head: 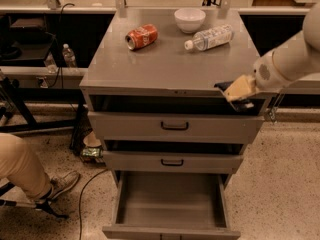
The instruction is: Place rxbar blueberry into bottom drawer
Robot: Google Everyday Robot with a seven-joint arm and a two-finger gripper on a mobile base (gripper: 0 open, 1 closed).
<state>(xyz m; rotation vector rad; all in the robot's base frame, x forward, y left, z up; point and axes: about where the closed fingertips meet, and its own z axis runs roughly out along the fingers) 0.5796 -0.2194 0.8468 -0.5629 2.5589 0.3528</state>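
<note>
Setting: grey cabinet (165, 64) on a speckled floor.
Gripper (239, 91): at the top's front-right edge, clamped on the rxbar blueberry (223, 85).
Bottom drawer (170, 204): open, well below, to its left.
Risk: the thin grip may slip; an early release lands the bar outside.

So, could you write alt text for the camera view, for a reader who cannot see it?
The robot's gripper holds a dark flat snack bar over the front right edge of a grey metal three-drawer cabinet, whose deep bottom drawer stands open and empty. On its top are a red soda can, a clear plastic bottle and a white bowl.
</note>
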